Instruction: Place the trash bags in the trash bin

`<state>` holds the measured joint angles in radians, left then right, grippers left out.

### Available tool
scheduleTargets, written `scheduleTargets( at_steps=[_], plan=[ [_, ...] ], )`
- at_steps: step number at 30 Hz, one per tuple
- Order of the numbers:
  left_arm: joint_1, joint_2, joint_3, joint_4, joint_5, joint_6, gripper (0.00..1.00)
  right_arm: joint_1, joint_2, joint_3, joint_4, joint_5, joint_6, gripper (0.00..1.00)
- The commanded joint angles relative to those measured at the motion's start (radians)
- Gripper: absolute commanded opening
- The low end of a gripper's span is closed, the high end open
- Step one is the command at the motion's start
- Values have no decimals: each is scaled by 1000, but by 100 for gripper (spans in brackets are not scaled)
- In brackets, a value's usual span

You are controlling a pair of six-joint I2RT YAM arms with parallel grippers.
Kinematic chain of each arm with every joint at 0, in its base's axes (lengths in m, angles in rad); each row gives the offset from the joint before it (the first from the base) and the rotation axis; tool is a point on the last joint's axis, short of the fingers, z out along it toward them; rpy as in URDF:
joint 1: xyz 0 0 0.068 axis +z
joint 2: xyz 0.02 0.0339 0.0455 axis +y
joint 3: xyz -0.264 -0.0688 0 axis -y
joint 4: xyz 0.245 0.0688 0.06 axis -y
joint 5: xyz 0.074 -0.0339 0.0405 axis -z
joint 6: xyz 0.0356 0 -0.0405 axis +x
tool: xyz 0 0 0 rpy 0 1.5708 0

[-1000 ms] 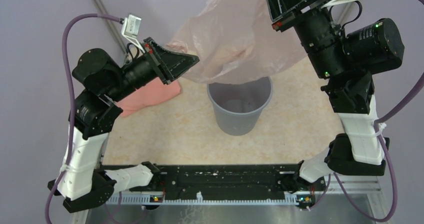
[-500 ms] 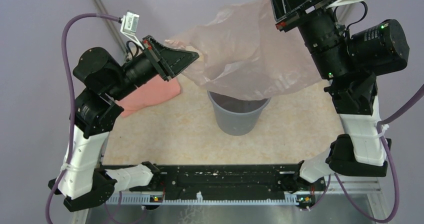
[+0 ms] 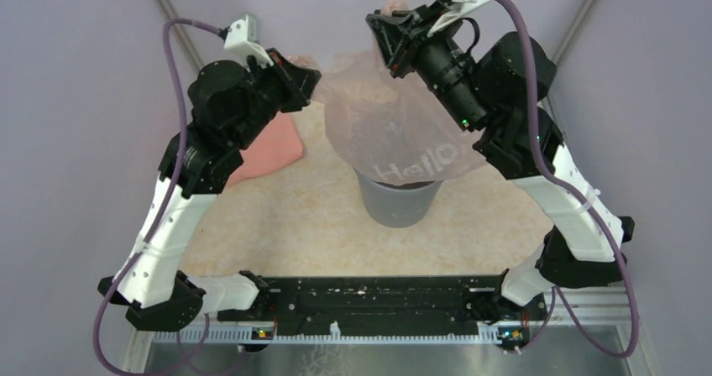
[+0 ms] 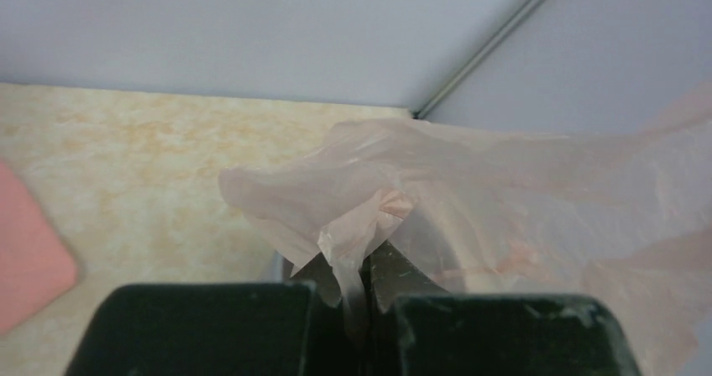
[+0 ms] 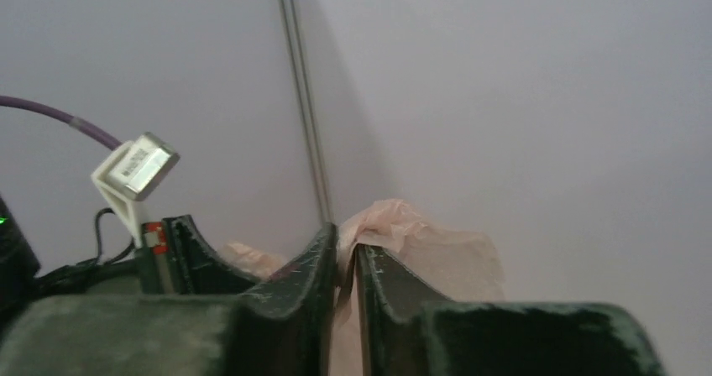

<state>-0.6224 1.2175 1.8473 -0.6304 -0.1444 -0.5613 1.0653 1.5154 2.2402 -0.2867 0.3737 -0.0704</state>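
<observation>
The pale-pink translucent trash bag [image 3: 395,133], printed "Hello", hangs spread between both grippers, its lower part draped over the mouth of the grey trash bin [image 3: 399,201]. My left gripper [image 3: 309,80] is shut on the bag's left rim; in the left wrist view the film [image 4: 437,183] is pinched between the closed fingers of that gripper [image 4: 363,263]. My right gripper [image 3: 382,23] is shut on the bag's upper right rim, held high; in the right wrist view that gripper [image 5: 346,242] holds a bunch of film [image 5: 395,225].
A pink cloth-like stack [image 3: 267,149] lies on the beige tabletop [image 3: 285,225] left of the bin, also showing in the left wrist view [image 4: 29,258]. Purple walls and metal frame rods [image 3: 176,19] close in at the back.
Both arms have swung down and inward, bringing the grippers closer together. The bag has gone from stretched wide above the bin to hanging down over its mouth.
</observation>
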Motion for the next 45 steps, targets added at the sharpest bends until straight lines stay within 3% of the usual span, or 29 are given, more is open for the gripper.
scheduleTargets(
  at_steps=[1, 3, 7, 14, 20, 32, 39, 45],
  plan=[
    [58, 25, -39, 37, -54, 64, 0, 14, 20, 90, -78, -33, 32, 26],
    [89, 28, -63, 57, -20, 70, 0, 12, 23, 114, -120, -45, 44, 48],
    [135, 37, -82, 67, 40, 72, 0, 13, -1, 110, -190, -50, 62, 78],
    [175, 31, -131, 94, 89, 61, 0, 14, -125, 10, -327, 5, 137, 98],
    [196, 43, -137, 95, 114, 63, 0, 14, -245, -72, -490, 68, 196, 99],
    [207, 44, -147, 101, 176, 57, 0, 13, -557, -492, -736, 239, 381, 99],
    [207, 46, -145, 97, 188, 55, 0, 14, -625, -669, -787, 247, 437, 99],
    [207, 56, -139, 93, 203, 55, 0, 14, -693, -828, -683, 249, 448, 99]
  ],
)
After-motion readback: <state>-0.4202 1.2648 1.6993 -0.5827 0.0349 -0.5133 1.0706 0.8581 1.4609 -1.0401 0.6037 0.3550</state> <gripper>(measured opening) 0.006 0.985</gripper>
